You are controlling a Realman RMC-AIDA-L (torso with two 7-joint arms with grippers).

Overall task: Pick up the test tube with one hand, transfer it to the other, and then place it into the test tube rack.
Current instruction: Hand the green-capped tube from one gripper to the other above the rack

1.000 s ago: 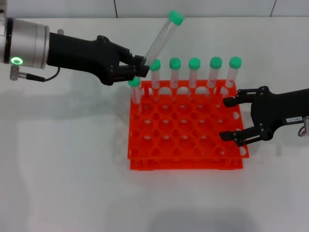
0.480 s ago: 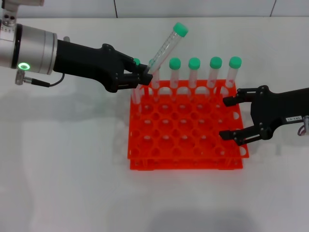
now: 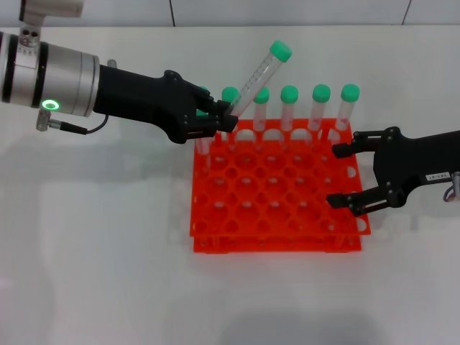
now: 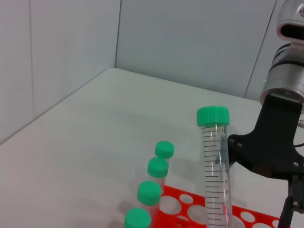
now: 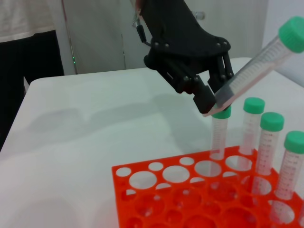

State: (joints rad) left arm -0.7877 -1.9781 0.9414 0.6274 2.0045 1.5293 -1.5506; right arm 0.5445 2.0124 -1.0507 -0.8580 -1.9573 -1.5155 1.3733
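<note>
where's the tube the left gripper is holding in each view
Head view: the held test tube slants up over the far left corner of the test tube rack, gripped by the left gripper.
Left wrist view: upright, centre right.
Right wrist view: slanted, upper right.
Shared landmark: the rack.

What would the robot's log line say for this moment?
left gripper: holds test tube tilted over test tube rack | right gripper: open beside rack

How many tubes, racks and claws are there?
Tubes with green caps: 8 (one in the left claw, two partly behind it)
Orange rack: 1
Claws: 2, counting the right claw
Total: 11
</note>
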